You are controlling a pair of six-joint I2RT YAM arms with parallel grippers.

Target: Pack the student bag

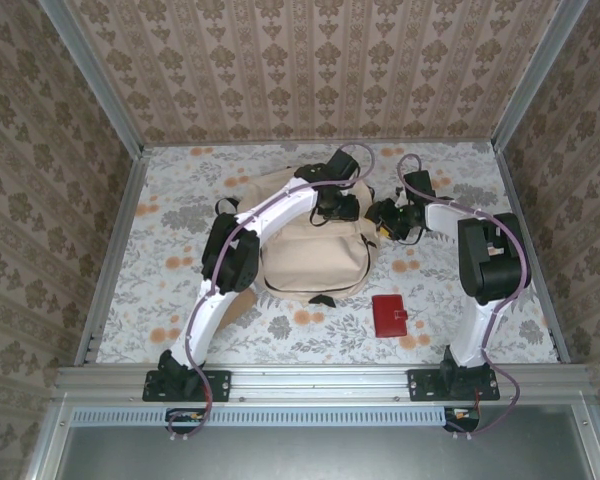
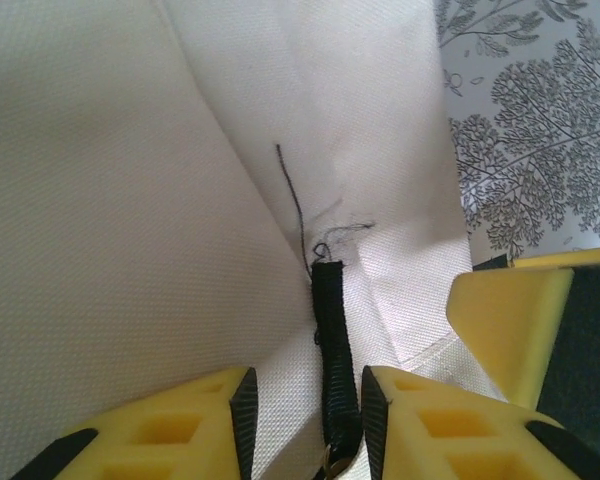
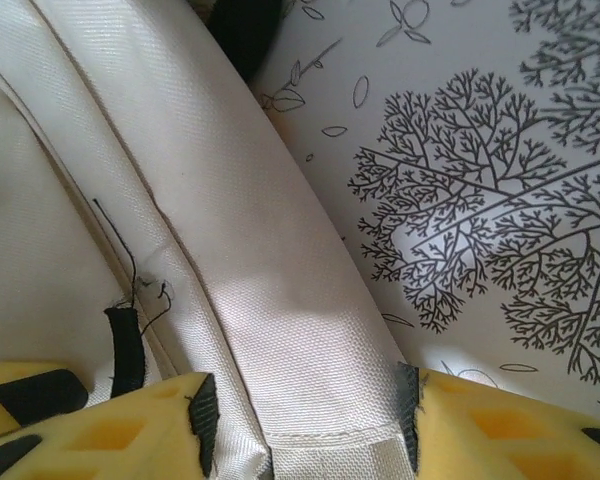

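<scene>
The student bag (image 1: 310,255), a large beige backpack, lies flat in the middle of the table. My left gripper (image 1: 338,208) is over its upper right part. In the left wrist view the left gripper (image 2: 305,400) is open narrowly around a black zipper pull (image 2: 332,340); the right pad touches it and the left pad stands off. My right gripper (image 1: 385,218) is at the bag's upper right corner. In the right wrist view the right gripper (image 3: 305,420) is open astride a beige fabric fold (image 3: 280,330) that spans the space between its pads. The black zipper pull (image 3: 125,350) lies just left of it.
A small red wallet (image 1: 389,315) lies on the floral tablecloth (image 1: 180,210) in front of the bag, to the right. The two grippers are close together, a finger of the right one (image 2: 510,330) beside the left. Patterned walls enclose the table on three sides.
</scene>
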